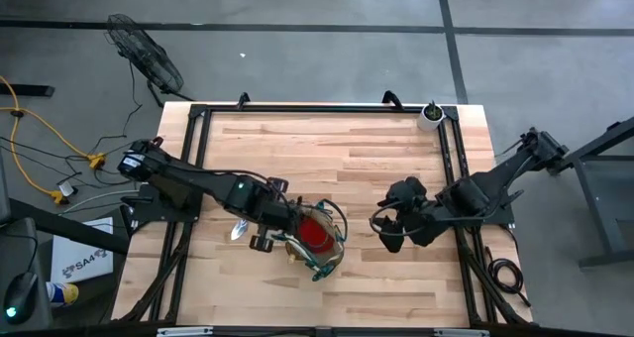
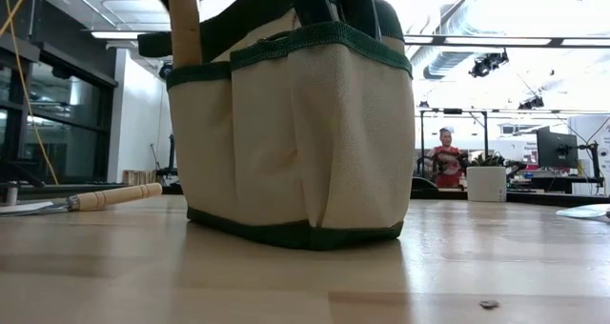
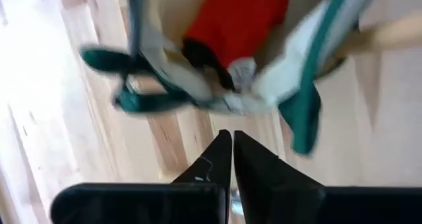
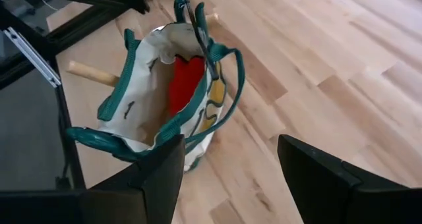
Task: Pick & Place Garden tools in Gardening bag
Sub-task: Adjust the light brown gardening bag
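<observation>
The bag stands closest to the low camera, upright on the table, and it fills most of that view. One wooden handle stands up at its near pocket, so a tool is already put there.

In the right wrist view the bag is open on top, and the red glove lies inside it. The high view shows the same red patch in the middle of the bag. The left wrist view shows green handles at the rim of the bag, which are the bag's own carry straps.

One trowel lies on the table just beside the bag, not inside; its blade shows in the high view next to the left arm. I judge this is one of two tools that are left. The metal blade of another tool shows on the table at the right edge of the low view, and the left arm covers some part of the table.

The left gripper hovers near the bag rim with its fingers pressed together and nothing between them. The right gripper hangs over the table near the bag, on the side away from the left arm, with its fingers spread and holding nothing.

In my judgement the task is mostly done: the glove and at least one wooden-handled tool are in the bag, and the trowel and the other tool must be picked up and placed. A small white pot stands at the far corner, well apart, and it is not part of the job.
</observation>
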